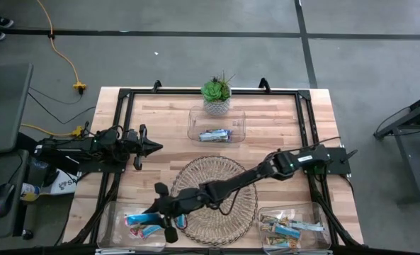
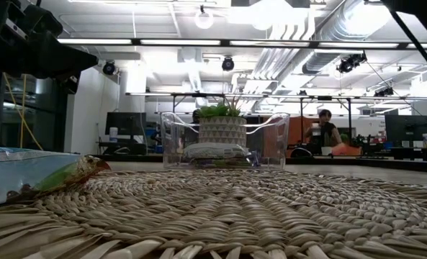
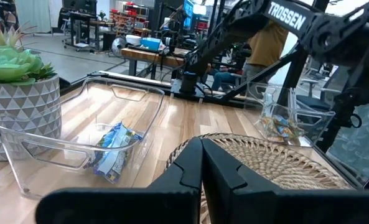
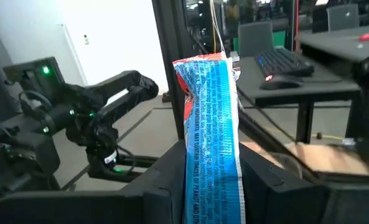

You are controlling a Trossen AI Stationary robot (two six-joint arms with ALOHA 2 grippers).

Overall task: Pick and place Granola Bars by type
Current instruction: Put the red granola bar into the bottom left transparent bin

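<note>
My right gripper (image 4: 212, 186) reaches level across the round wicker tray (image 1: 220, 170) to the near-left clear bin (image 1: 117, 212) and is shut on a bright blue granola bar (image 4: 206, 106). That bin holds blue bars (image 1: 142, 221). The near-right bin (image 1: 316, 212) holds tan-green bars (image 1: 289, 228). One silvery-blue bar (image 1: 214, 134) lies flat in the far-middle bin (image 1: 195, 117). Another bar (image 2: 44, 173) lies flat on the tray's weave. My left gripper (image 1: 153, 147) waits shut, over the table's left side. My right gripper pinches the blue bar's near end (image 4: 212, 177) between its two fingers (image 4: 165, 180), which lie along the bar. The gripper comes level from the table's right. The bar sticks out past the fingertips, lifted clear, its free end (image 4: 200, 65) pointing toward the table's left edge.
A potted green succulent (image 1: 217, 93) stands at the far edge behind the middle bin. A black frame (image 1: 125, 95) runs along the table's edges. A person (image 2: 327, 129) sits at a desk in the room beyond.
</note>
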